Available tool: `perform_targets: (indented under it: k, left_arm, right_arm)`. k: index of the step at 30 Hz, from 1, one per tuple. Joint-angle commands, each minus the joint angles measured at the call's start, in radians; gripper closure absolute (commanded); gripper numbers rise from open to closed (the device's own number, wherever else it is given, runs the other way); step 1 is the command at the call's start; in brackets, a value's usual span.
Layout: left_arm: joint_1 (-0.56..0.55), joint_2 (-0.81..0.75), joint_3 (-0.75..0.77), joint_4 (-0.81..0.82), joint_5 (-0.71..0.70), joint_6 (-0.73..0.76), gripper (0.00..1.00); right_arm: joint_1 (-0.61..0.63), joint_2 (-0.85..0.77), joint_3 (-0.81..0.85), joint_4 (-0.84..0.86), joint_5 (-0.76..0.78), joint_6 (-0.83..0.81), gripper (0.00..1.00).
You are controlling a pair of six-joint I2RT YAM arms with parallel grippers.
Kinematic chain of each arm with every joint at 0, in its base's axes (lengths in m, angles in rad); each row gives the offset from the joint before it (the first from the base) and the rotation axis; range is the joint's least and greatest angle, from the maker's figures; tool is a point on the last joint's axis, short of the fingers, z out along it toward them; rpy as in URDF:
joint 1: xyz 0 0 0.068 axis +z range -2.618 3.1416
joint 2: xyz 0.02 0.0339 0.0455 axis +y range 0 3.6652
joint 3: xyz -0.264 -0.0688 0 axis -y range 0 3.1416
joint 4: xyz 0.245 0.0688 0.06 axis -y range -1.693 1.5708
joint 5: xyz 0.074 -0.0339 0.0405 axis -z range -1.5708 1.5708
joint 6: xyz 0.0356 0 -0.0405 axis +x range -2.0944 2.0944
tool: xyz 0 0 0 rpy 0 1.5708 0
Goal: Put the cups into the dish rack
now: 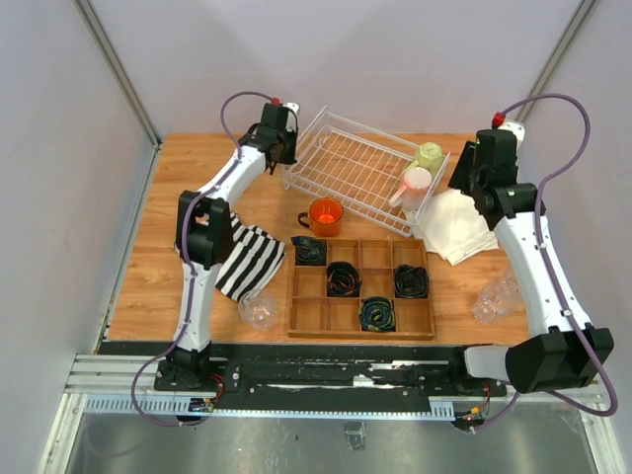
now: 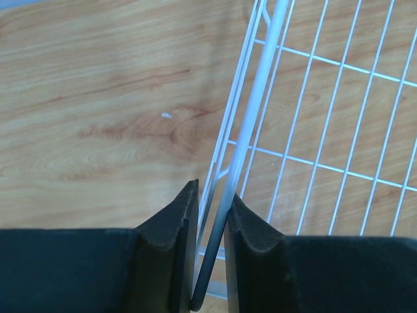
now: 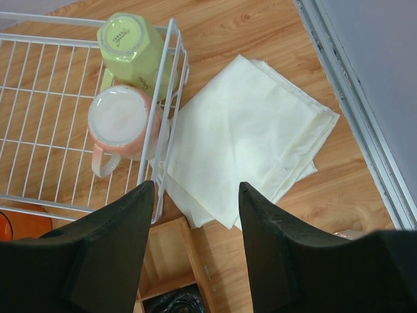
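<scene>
Firmly, dish rack (image 2: 247,127) rim wire inside the clenched left tool (image 2: 212,195); right tool (image 3: 197,187) released

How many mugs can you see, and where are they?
3. The yellow-green mug and the pink mug sit upside down at the right end of the dish rack; the orange mug stands outside, between the rack and the wooden tray. None looks hidden.
</scene>
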State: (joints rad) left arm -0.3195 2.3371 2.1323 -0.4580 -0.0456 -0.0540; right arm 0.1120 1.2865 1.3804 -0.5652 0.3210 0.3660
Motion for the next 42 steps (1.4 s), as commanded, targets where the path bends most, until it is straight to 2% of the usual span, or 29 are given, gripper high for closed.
perform_targets:
  k: [1,12,19,26,32,35,37,40,42]
  left_arm:
    - [-0.001,-0.061,-0.107,-0.097,-0.092,-0.084,0.86]
    - [0.0,-0.221,-0.345,-0.143,-0.147,-0.206,0.98]
    - [0.007,-0.324,-0.491,-0.142,-0.141,-0.353,1.0]
    - [0.048,-0.363,-0.55,-0.133,-0.078,-0.474,0.99]
    - [0.079,-0.408,-0.634,-0.072,-0.016,-0.54,0.99]
    - [0.079,-0.41,-0.638,-0.067,0.007,-0.528,0.88]
    - [0.077,-0.425,-0.642,-0.053,0.009,-0.519,0.69]
    - [0.073,-0.456,-0.639,-0.027,0.009,-0.502,0.57]
    - [0.073,-0.477,-0.628,-0.013,0.014,-0.491,0.53]
  right_arm:
    - [-0.014,-0.023,-0.04,0.01,-0.029,0.011,0.44]
    - [-0.014,-0.049,-0.102,0.05,-0.085,0.04,0.44]
    - [-0.014,-0.055,-0.153,0.073,-0.172,0.075,0.45]
    - [-0.014,-0.035,-0.158,0.056,-0.26,0.063,0.44]
    - [-0.008,-0.018,-0.136,0.022,-0.402,0.031,0.47]
    - [0.03,0.005,-0.098,-0.034,-0.458,0.015,0.46]
    - [0.067,0.022,-0.081,-0.068,-0.472,0.025,0.46]
    - [0.138,0.043,-0.068,-0.101,-0.482,0.053,0.45]
    - [0.195,0.061,-0.063,-0.113,-0.48,0.067,0.44]
